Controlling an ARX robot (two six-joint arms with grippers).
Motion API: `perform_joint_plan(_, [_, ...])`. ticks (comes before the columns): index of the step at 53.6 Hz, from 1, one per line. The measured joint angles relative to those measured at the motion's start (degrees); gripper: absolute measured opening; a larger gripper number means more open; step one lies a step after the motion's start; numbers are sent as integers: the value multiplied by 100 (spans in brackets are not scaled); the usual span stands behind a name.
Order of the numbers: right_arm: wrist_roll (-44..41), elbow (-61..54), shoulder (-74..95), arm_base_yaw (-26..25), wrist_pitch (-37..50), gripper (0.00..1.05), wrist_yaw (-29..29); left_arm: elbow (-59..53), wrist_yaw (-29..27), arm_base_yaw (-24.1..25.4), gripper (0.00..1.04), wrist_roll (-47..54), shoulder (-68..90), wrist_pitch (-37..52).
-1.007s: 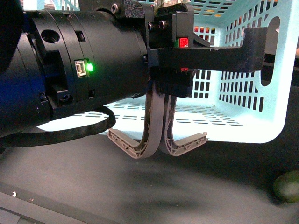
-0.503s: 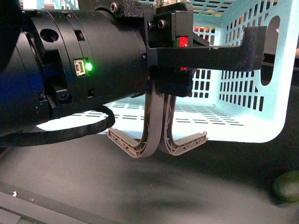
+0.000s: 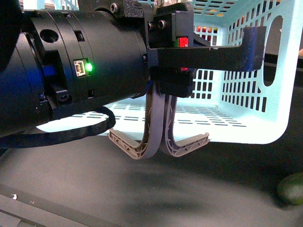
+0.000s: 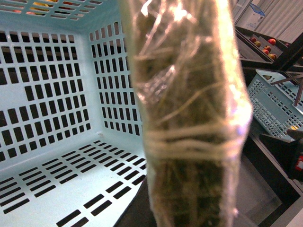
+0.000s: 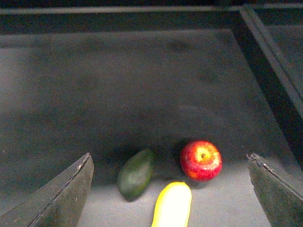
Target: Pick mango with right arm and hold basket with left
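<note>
The pale turquoise basket [image 3: 246, 118] hangs just above the dark surface, its two grey-brown handles [image 3: 161, 137] swung together. My left gripper [image 3: 170, 75] is shut on those handles where they meet. In the left wrist view the basket's slotted inside [image 4: 57, 118] shows bare, and a blurred, tape-wrapped bar [image 4: 184, 118] fills the middle close to the lens. The yellow mango [image 5: 173, 205] lies on the dark floor in the right wrist view. My right gripper [image 5: 169, 158] hovers above it, open, and the mango lies between the two fingers [image 5: 61, 198] without touching them.
A dark green fruit [image 5: 136, 173] and a red apple [image 5: 201, 160] lie right next to the mango. The same green fruit [image 3: 291, 189] sits at the front view's lower right. A raised black rim [image 5: 270, 56] bounds the floor. A second turquoise basket [image 4: 274, 104] stands beyond.
The left arm and the basket have hardly moved. My right gripper has moved down and sideways.
</note>
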Motion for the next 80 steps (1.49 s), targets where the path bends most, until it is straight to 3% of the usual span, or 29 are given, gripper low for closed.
perform_joint_plan(9, [-162, 280, 2356, -437, 1438, 97, -286, 0, -2, 0, 7, -2, 0, 0])
perform_joint_plan(27, [-24, 660, 5252, -750, 2865, 97, -197, 0, 0, 0, 7, -2, 0, 0])
perform_joint_plan(46, [142, 1268, 6878, -820, 3213, 97, -70, 0, 2, 0, 7, -2, 0, 0])
perform_joint_plan(80, [415, 2168, 8290, -763, 3228, 97, 199, 0, 2, 0, 7, -4, 0, 0])
